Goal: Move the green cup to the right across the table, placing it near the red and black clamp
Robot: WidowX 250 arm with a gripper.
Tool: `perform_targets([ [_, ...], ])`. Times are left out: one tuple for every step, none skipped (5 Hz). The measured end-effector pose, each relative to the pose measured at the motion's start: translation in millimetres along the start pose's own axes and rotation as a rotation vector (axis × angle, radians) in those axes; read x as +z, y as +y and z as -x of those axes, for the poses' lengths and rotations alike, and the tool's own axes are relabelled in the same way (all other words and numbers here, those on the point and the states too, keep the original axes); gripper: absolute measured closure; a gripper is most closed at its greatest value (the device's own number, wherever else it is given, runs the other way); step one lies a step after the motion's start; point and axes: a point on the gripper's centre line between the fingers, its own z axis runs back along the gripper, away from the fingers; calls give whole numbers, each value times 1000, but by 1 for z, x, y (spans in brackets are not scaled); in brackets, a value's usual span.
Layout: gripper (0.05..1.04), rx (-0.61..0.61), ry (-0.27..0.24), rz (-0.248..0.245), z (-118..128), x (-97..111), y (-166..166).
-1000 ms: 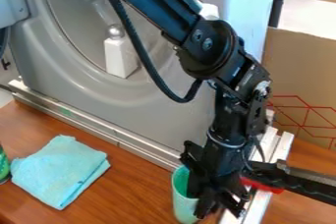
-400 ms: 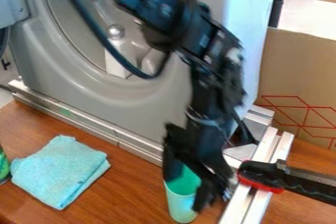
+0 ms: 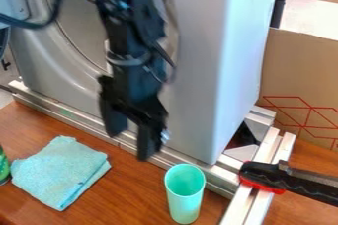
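The step in hand seems a grasp-free one, the gripper (image 3: 132, 133) wide and empty above the table (image 3: 135, 189), the cup (image 3: 185, 197) upright well to the right of the cloth (image 3: 61, 172); any grasp calls for aligning, then lowering.

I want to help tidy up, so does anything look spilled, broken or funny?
Nothing looks spilled or broken. The green cup stands upright. The blue cloth is folded a bit unevenly, with a corner poking out on the left.
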Motion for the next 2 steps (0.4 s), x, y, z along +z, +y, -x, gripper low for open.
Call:
perform_targets([
  [83,44,-27,-30,14,16,28],
  [83,83,-20,-79,26,20,58],
])
